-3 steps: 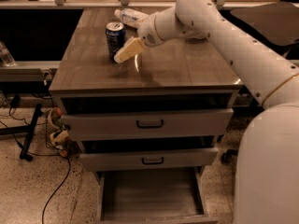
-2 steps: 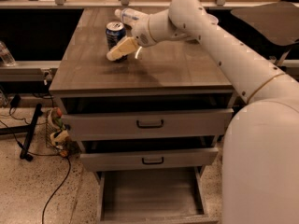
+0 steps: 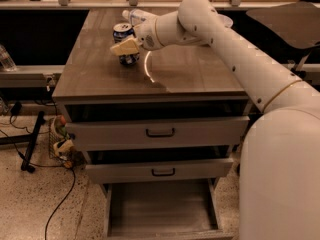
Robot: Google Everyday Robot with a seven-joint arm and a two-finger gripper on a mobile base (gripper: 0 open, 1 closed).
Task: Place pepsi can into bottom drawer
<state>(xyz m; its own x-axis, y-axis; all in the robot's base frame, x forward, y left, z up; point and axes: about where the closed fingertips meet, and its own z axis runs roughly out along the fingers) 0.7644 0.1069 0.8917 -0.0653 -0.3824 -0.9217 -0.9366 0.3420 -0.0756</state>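
The pepsi can point(image 3: 122, 33), dark blue with a silver top, stands upright at the back left of the cabinet top point(image 3: 190, 76). My gripper point(image 3: 123, 44) reaches in from the right and is at the can, open, with one pale finger point(image 3: 126, 47) across the can's front side and the other hidden behind it. The can still rests on the wood. The bottom drawer point(image 3: 160, 209) is pulled out below, a shallow tray with a bare floor.
A clear plastic bottle point(image 3: 134, 16) lies behind the can, next to my wrist. Two upper drawers with black handles point(image 3: 160, 132) point(image 3: 163, 172) are slightly ajar. Cables, a black stand leg point(image 3: 30, 144) and small clutter point(image 3: 62, 141) sit on the floor left of the cabinet.
My gripper has moved left across the cabinet top and closed in on the can, so its finger now overlaps the can's front. The can has not moved.
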